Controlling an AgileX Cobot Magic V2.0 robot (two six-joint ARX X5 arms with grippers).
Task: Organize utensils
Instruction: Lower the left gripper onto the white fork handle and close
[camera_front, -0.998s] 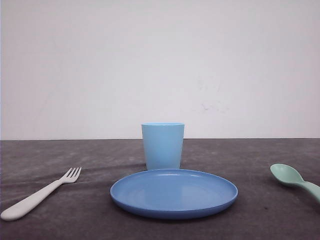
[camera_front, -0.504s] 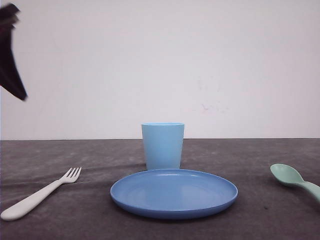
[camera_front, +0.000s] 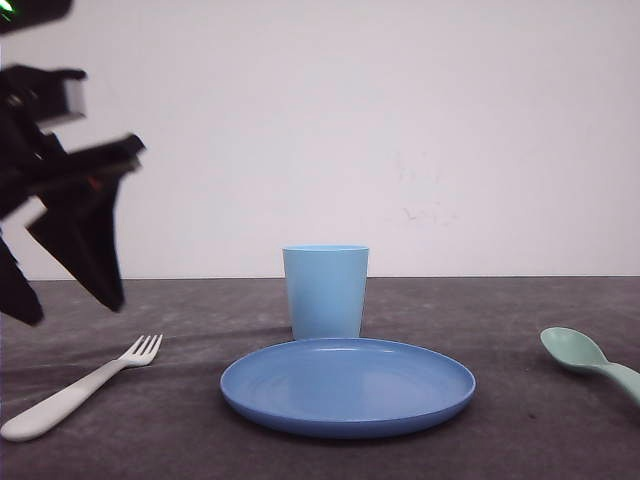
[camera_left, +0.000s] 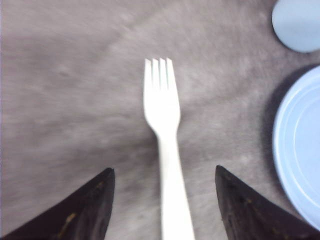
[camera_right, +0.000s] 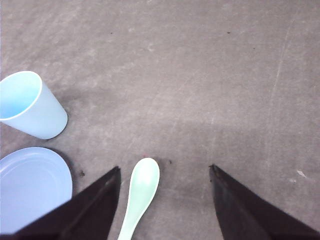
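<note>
Far left, front view: left gripper (camera_front: 68, 300) hanging in the air above the table (camera_front: 150, 420), dark fingers (camera_front: 85, 250) pointing down and spread wide, nothing between them. Below it, white fork (camera_front: 75, 392) flat on the grey surface, tines toward the back wall, handle end near the front edge. Left wrist view: fork (camera_left: 165, 150) lying lengthwise in the gap between the two fingertips, untouched, well below them; slight motion blur.

Centre: round blue plate (camera_front: 348, 385) flat on the table, nothing on it. Just behind it, light blue cup (camera_front: 326, 292) upright, mouth up; inside appears bare from the right wrist view (camera_right: 27, 107). Plate rim (camera_right: 30, 190) beside the cup there, also bare. Cup and plate apart from both utensils.

Right: pale mint-green spoon (camera_front: 585, 358) flat on the table, bowl toward the plate, handle running off the frame's right edge. Right wrist view: right gripper (camera_right: 165, 200) above the spoon (camera_right: 140, 192), fingers (camera_right: 95, 200) parted wide, spoon bowl between them nearer one finger, no contact, nothing held.
</note>
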